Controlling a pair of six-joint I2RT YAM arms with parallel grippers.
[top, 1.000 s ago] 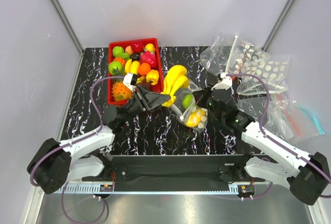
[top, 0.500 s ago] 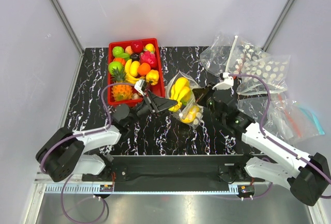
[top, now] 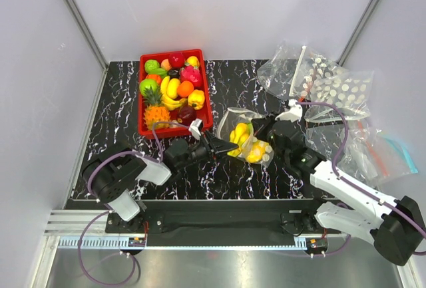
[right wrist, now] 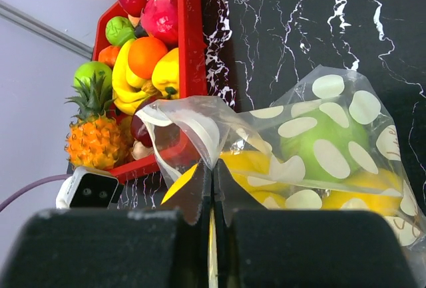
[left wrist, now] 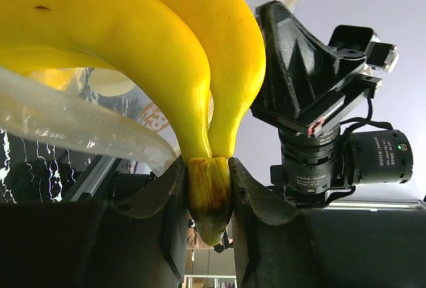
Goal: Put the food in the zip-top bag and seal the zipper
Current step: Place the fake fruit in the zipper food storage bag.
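The dotted zip-top bag (top: 253, 143) lies mid-table with its mouth open toward the left. Inside it show a green apple (right wrist: 324, 143) and a small yellow fruit (top: 256, 153). My left gripper (top: 223, 148) is shut on the stem of the yellow bananas (left wrist: 193, 55), whose tips sit inside the bag's mouth (top: 238, 132). My right gripper (right wrist: 213, 191) is shut on the bag's rim by its white zipper strip (right wrist: 200, 128) and holds the mouth up.
A red tray (top: 142, 110) of toy fruit with the orange pineapple (top: 157, 114) stands at the back left. Spare clear bags (top: 333, 88) lie piled at the back right, one with a blue edge (top: 399, 147).
My left gripper has carried the bananas right and down from beside the tray into the bag's mouth. The left arm now lies low along the table. The right gripper has kept its hold on the bag.
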